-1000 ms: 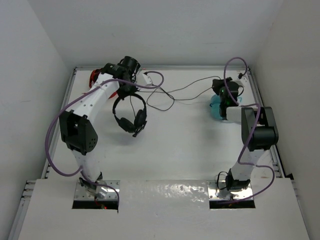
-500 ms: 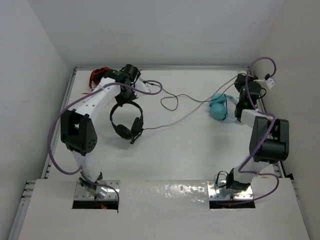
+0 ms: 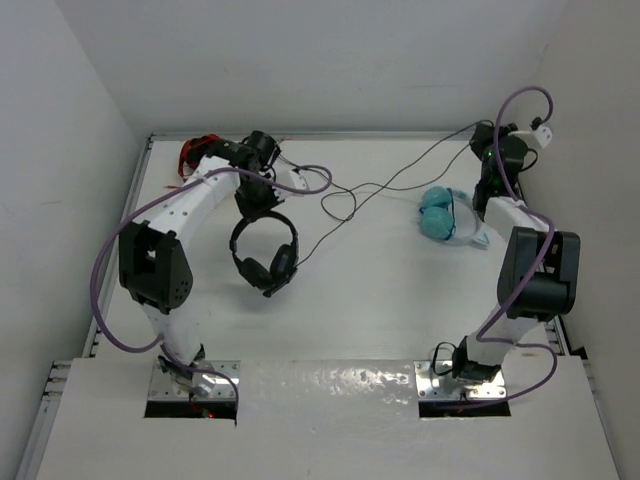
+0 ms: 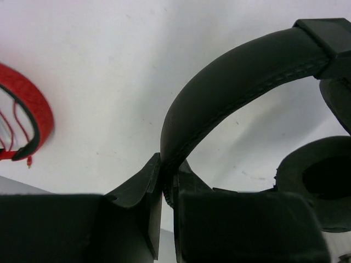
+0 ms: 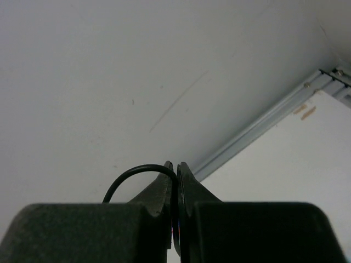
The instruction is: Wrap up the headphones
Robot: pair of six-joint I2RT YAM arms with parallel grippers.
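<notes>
The black headphones (image 3: 265,248) hang by their headband from my left gripper (image 3: 256,193), with the earcups just above the table left of centre. In the left wrist view the left gripper (image 4: 168,176) is shut on the headband (image 4: 236,76) and an earcup (image 4: 315,181) shows at the right. The thin dark cable (image 3: 395,182) runs from the headphones across the table up to my right gripper (image 3: 487,150) at the back right corner. In the right wrist view the right gripper (image 5: 176,167) is shut on the cable (image 5: 134,174), which loops out to the left.
Red headphones (image 3: 197,152) lie at the back left corner and also show in the left wrist view (image 4: 30,112). Teal headphones (image 3: 440,213) lie at the right, near the right arm. The walls and the table's rail (image 5: 263,129) close in the back.
My right gripper has carried the cable from near the teal headphones to the back right corner, lifting it. My left gripper has shifted the hanging headphones slightly right and nearer.
</notes>
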